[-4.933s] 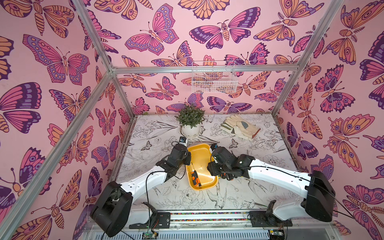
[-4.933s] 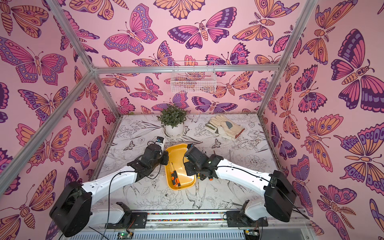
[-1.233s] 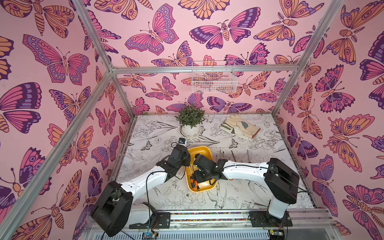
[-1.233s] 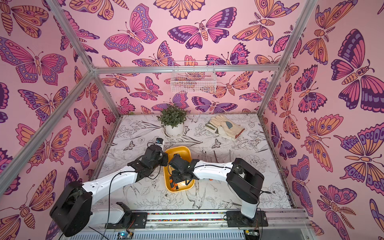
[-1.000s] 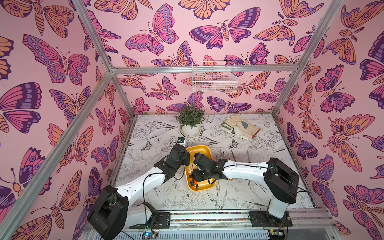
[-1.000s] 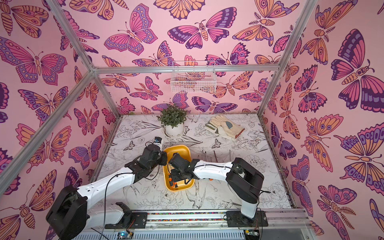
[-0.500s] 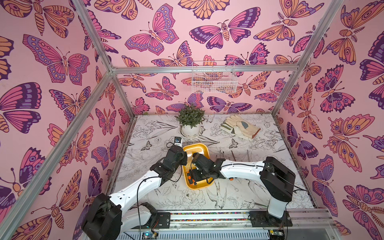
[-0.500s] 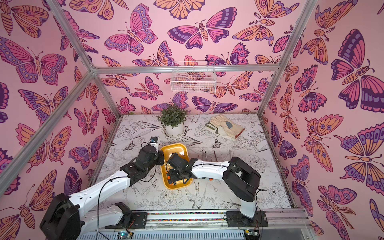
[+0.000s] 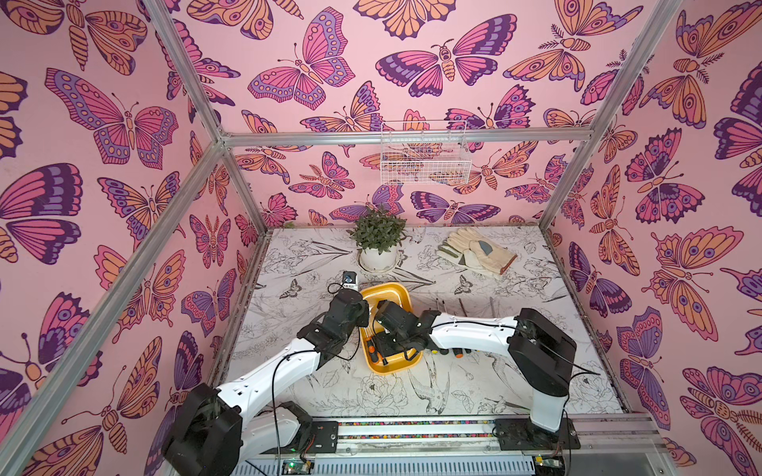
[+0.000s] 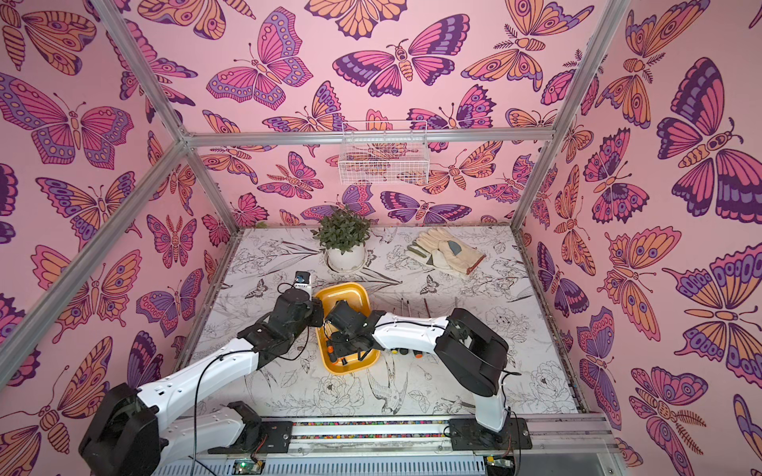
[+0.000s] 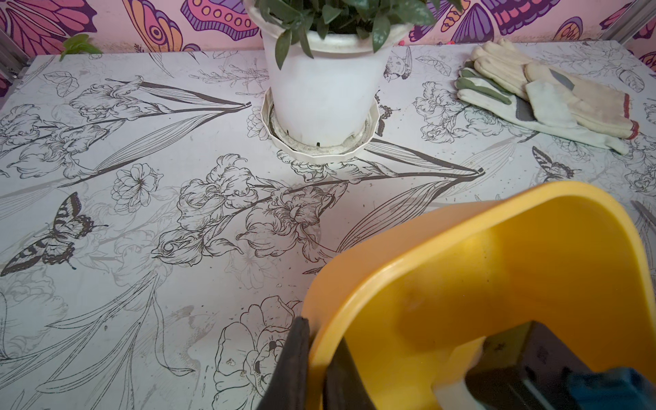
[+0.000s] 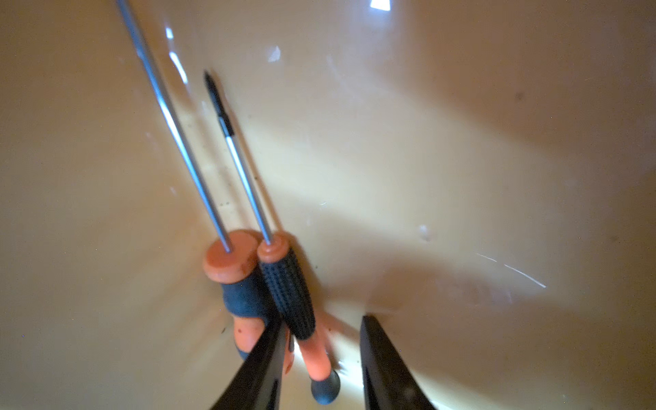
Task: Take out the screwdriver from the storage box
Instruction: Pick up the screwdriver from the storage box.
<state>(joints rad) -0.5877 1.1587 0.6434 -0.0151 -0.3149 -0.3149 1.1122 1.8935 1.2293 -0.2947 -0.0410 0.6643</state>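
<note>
The yellow storage box (image 9: 388, 291) (image 10: 343, 291) lies mid-table. My left gripper (image 9: 363, 308) (image 11: 318, 372) is shut on its left rim (image 11: 419, 248), one finger outside the wall and one inside. Two orange-and-black screwdrivers lie side by side in the box: a thick one (image 12: 230, 262) and a slim one (image 12: 289, 284) with a knurled grip. My right gripper (image 9: 382, 351) (image 12: 321, 369) reaches down into the box and stands open. The slim screwdriver's handle end lies between its fingers, close to one finger (image 12: 262, 369) and clear of the other.
Several more screwdrivers (image 9: 453, 352) (image 10: 406, 352) lie on the table right of the box, partly under my right arm. A potted plant (image 9: 377, 237) (image 11: 326, 88) stands just behind the box, with work gloves (image 9: 478, 252) (image 11: 543, 96) at the back right. A white wire basket (image 9: 424, 158) hangs on the back wall.
Both grippers and the box have shifted slightly to the left, and the right gripper has come down lower. The right gripper is now down in the box over the screwdrivers.
</note>
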